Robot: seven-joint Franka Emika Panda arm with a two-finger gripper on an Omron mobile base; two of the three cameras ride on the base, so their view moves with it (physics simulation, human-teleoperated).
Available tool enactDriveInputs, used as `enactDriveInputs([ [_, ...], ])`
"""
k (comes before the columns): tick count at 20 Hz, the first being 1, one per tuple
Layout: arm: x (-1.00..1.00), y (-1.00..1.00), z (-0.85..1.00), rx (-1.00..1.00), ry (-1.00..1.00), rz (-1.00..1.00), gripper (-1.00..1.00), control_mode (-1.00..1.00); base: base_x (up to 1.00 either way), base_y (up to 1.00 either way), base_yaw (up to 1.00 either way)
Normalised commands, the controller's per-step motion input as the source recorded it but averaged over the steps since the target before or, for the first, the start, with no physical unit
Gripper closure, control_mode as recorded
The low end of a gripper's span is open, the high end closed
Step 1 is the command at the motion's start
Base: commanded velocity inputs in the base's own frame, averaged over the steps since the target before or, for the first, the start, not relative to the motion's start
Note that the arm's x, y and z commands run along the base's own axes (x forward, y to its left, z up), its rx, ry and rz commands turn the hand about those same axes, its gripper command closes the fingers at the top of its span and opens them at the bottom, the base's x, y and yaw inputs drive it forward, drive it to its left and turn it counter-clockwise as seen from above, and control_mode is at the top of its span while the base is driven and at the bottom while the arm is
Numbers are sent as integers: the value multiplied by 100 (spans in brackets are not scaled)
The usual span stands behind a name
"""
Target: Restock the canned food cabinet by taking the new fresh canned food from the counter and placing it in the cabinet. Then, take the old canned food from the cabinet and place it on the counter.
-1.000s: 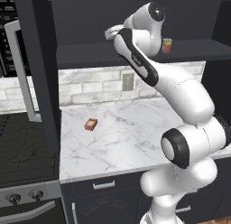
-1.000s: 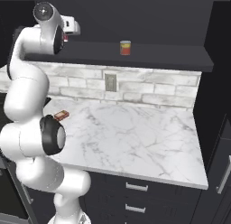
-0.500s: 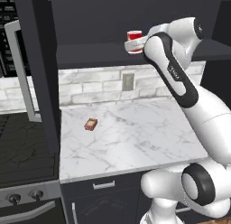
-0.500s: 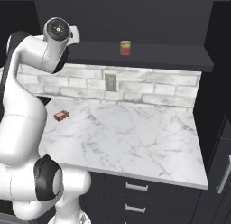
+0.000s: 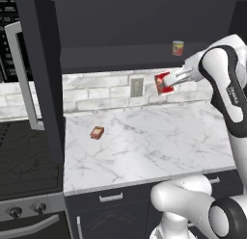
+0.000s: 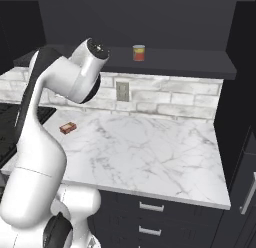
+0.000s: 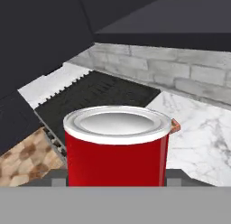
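the gripper (image 5: 170, 82) is clamped on the old canned food (image 5: 164, 83), a bright red can with whitish rims, carried in the air in front of the backsplash and above the counter (image 5: 144, 146), lower than the shelf board of the cabinet (image 5: 125, 55). in the left base view the can is tilted, its pale end turned upward, and it sits just right of the wall outlet (image 5: 137, 87). in the hand view the old canned food (image 7: 116, 146) rises close up, its pale lid facing the camera, with a stovetop (image 7: 94, 99) and a stretch of marble beyond it – the finger tips themselves are hidden behind the can. the new fresh canned food (image 5: 178, 47) stands upright on the cabinet shelf, up and to the right of the held can and apart from it; the right base view shows the same can (image 6: 139, 52) on the dark shelf board, near its middle. a small flat brown packet (image 5: 97, 132) lies on the counter well to the left – near the counter's left edge beside the stove (image 5: 29, 156).
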Motion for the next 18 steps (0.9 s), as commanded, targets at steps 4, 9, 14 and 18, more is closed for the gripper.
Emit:
enactDriveInputs([
  [4, -30, -28, -100, -4, 42, 20, 100, -100, 0, 0, 0],
  [9, 20, -12, -100, -6, 9, 11, 100, -100, 0, 0, 0],
  [14, 42, 0, -100, -2, -3, 3, 100, -100, 0, 0, 0],
  [18, 40, -1, -100, 13, -13, 0, 100, -100, 0, 0, 0],
])
